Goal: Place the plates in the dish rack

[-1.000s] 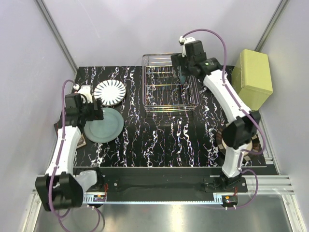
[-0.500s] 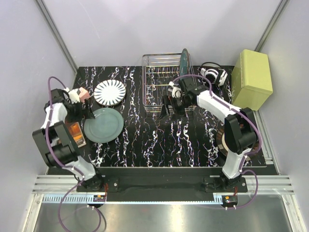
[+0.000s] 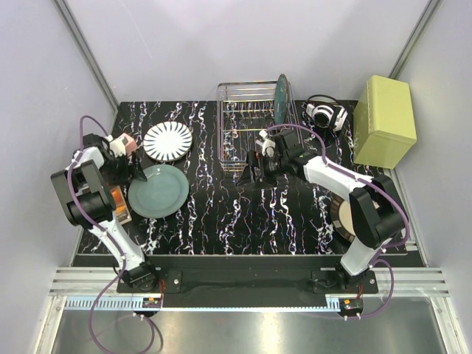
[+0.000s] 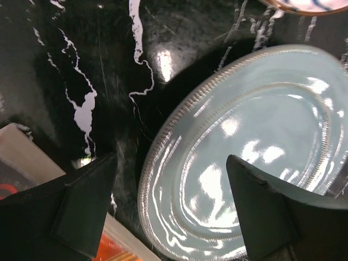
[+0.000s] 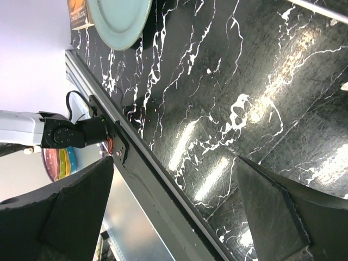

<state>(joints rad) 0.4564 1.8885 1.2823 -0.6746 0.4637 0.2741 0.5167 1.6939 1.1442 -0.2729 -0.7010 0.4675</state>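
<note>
The left claw is spread wide, with its fingers on either side of the left rim of the pale green-blue plate. I cannot tell whether either finger touches the plate. The plate lies flat on the bench near the left edge. An orange and white box lies just beside it on the left-edge side. Just beyond the pale plate, toward the far left corner, the striped plate also lies flat.

The right claw is also spread wide and holds nothing. Bare marbled bench and the bench's dark front rail show between its fingers. In the top view this claw hangs low, just in front of the near side of the dish rack. The rack stands at the middle of the far edge. The dark teal plate stands upright on its edge at the right end of the rack.

The beige plate lies flat near the right edge, partly hidden under the right arm. A pair of headphones rests between the rack and the yellow-green box, which sits at the far right corner.
</note>
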